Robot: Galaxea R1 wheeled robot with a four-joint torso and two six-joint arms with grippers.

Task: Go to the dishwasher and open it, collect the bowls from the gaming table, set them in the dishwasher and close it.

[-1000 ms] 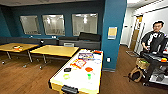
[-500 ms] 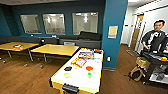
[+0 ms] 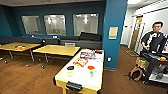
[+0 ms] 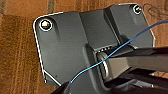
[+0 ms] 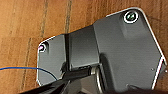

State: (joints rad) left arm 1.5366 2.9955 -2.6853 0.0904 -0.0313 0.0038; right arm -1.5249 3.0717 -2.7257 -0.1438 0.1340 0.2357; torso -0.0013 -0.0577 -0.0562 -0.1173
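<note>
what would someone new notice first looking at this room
Probably the gaming table in the foreground of the head view, its glossy white top scattered with small colourful items, yellow sides below and a black slot at its near end. Behind it rises a tall teal pillar with a small sign, and dark sofas run along the teal back wall. To the right, a person stands behind a dark cart.

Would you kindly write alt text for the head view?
A gaming table with a glossy white top and yellow sides stands ahead on a wood floor, small colourful items scattered on it. Yellow tables and a dark sofa lie behind; a person stands at right.
</note>
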